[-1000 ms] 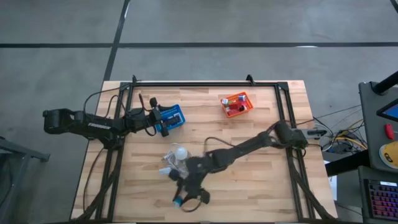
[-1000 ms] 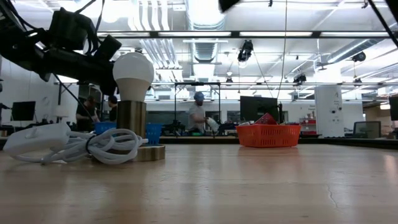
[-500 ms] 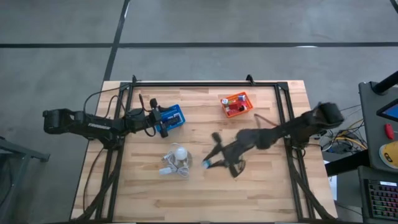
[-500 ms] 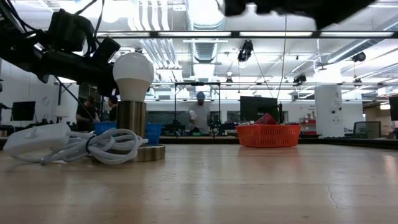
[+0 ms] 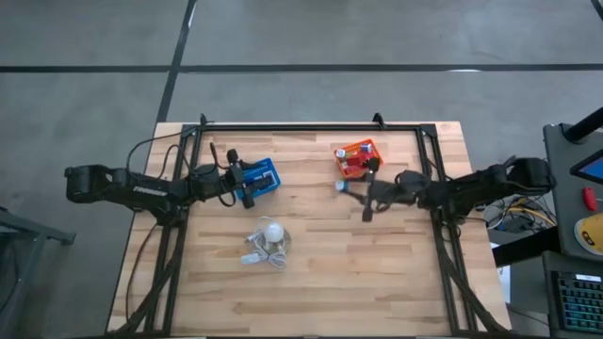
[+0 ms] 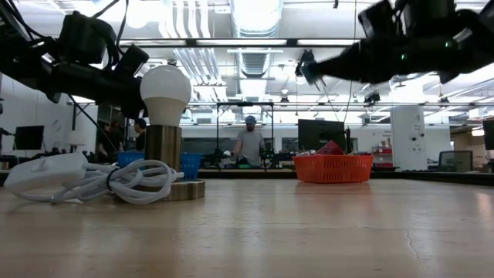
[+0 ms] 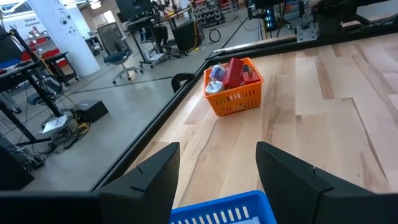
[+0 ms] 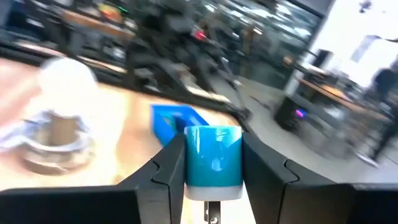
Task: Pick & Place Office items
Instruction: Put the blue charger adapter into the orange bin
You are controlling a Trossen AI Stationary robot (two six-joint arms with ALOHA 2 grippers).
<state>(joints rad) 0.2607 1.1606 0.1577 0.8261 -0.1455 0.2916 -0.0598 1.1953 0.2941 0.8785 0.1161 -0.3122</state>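
Two fingers of the right end effector (image 8: 213, 186) clamp a bluish bit (image 8: 214, 155), raised just beside the orange basket (image 5: 358, 157) holding other office items (image 7: 233, 73). Left end effector (image 7: 217, 171) hangs open over the blue basket (image 5: 261, 177) on the counter (image 5: 377, 264).

Probably a lab: exposed ceiling ducts (image 6: 251, 58), monitors (image 6: 320, 133), equipment racks (image 7: 43, 68).
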